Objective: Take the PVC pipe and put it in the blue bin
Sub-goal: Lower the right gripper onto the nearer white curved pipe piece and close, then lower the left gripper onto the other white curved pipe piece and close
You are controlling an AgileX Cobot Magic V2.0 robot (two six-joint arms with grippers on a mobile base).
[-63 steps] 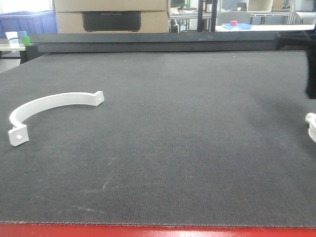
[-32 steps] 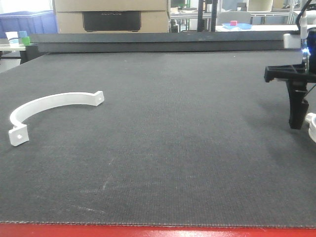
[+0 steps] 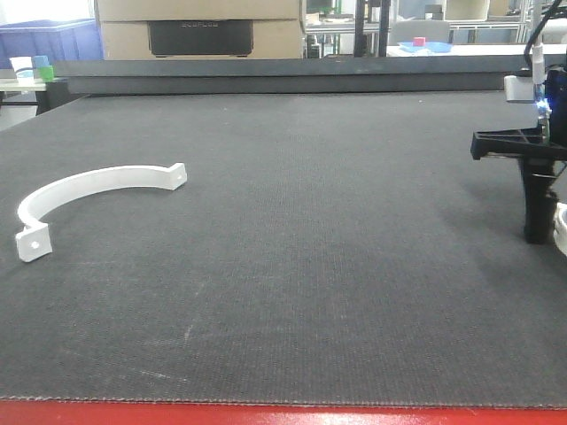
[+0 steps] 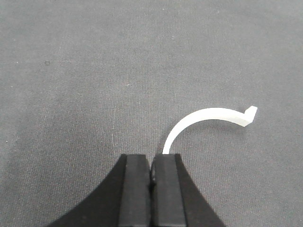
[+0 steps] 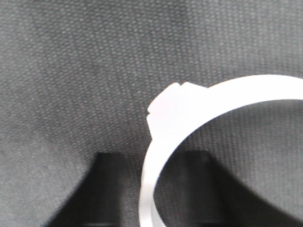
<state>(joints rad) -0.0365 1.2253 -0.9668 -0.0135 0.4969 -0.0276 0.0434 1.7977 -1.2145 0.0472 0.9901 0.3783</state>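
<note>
A white curved PVC pipe piece (image 3: 89,186) lies at the left of the dark mat. A second white curved piece (image 3: 560,226) sits at the right edge, mostly cut off. In the right wrist view my right gripper (image 5: 152,158) is open, low over the mat, with that piece's strip (image 5: 163,118) standing between its two fingers. One black finger (image 3: 536,208) shows in the front view, just left of the piece. My left gripper (image 4: 151,163) is shut on nothing, and a curved white piece (image 4: 208,118) lies just beyond its right finger. A blue bin (image 3: 49,40) stands far back left.
The dark mat (image 3: 310,266) covers the table, with a red front edge (image 3: 266,416). A cardboard box with a black unit (image 3: 199,31) stands behind the table. A small blue tray (image 3: 425,46) is on a far bench at the back right.
My right arm has come in from the right edge and moved down, and its finger now stands on the mat beside the right white piece. The left piece has not moved.
</note>
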